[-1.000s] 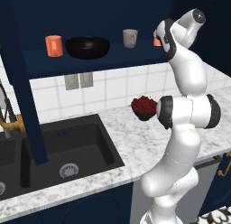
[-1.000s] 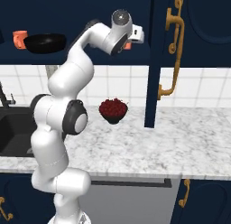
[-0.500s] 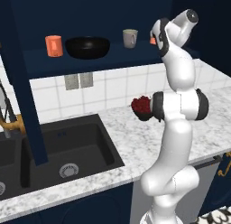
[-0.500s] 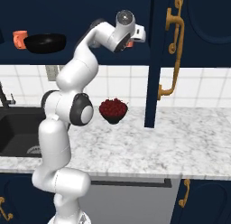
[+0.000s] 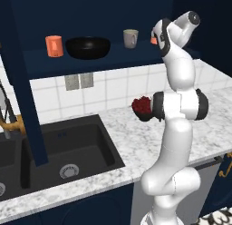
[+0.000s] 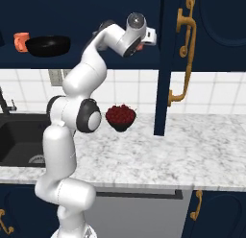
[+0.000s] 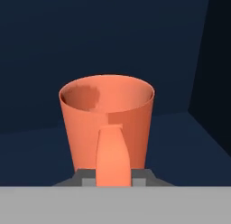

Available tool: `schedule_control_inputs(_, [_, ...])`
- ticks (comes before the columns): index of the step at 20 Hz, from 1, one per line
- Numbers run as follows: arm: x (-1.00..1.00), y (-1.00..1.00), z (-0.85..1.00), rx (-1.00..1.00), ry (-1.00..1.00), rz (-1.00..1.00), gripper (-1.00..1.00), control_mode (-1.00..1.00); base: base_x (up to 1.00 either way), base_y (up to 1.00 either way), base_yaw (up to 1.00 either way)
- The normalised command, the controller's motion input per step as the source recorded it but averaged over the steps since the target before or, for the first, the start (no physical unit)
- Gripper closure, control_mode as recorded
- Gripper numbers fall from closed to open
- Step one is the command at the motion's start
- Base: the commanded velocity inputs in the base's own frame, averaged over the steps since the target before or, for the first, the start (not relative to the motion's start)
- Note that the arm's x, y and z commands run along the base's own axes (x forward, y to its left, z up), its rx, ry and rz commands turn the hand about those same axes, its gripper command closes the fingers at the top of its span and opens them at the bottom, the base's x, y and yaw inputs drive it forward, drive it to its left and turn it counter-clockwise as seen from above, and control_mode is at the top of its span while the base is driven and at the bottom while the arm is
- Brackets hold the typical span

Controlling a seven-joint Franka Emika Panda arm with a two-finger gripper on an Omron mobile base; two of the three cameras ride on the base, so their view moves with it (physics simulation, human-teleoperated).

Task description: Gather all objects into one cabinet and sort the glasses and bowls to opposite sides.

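Navy cabinet (image 5: 27, 106), arm reached up to its shelf at 1 o'clock.

Over the last second the arm has shifted only slightly. The gripper (image 7: 115, 180) is closed around the handle of an orange mug (image 7: 107, 123), held near the shelf's right end; the dark red bowl (image 6: 120, 117) is left on the counter.

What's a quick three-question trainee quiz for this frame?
1. True or false: the dark red bowl sits on the shelf.
2. What stands between the left orange mug and the grey-beige mug? A) black bowl B) a plate C) a third mug
3. Fill in: the hand-view orange mug has its handle turned ___ the camera.

Key: 1 false, it is on the counter; 2 A; 3 toward.
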Motion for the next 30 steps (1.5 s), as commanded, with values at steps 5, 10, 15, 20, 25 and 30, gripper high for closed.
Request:
schedule_control_inputs(5, [0.15, 0.0, -0.07, 0.03, -0.22, 0.0, -1.0, -1.0, 0.0, 0.0, 0.0])
schedule_control_inputs(10, [0.13, 0.01, 0.01, 0.08, -0.3, 0.0, -1.0, -1.0, 0.0, 0.0, 0.0])
schedule_control_inputs(15, [-0.05, 0.0, 0.18, 0.04, -0.05, 0.0, -1.0, -1.0, 0.0, 0.0, 0.0])
schedule_control_inputs(20, [-0.64, 0.0, 0.77, 0.0, 0.33, 0.06, -1.0, -1.0, 0.0, 0.0, 0.0])
schedule_control_inputs(25, [-0.93, 0.05, 0.26, -0.02, 0.27, 0.08, -1.0, -1.0, 0.0, 0.0, 0.0])
schedule_control_inputs(30, [-1.0, 0.19, 0.02, -0.01, 0.1, 0.08, -1.0, -1.0, 0.0, 0.0, 0.0])
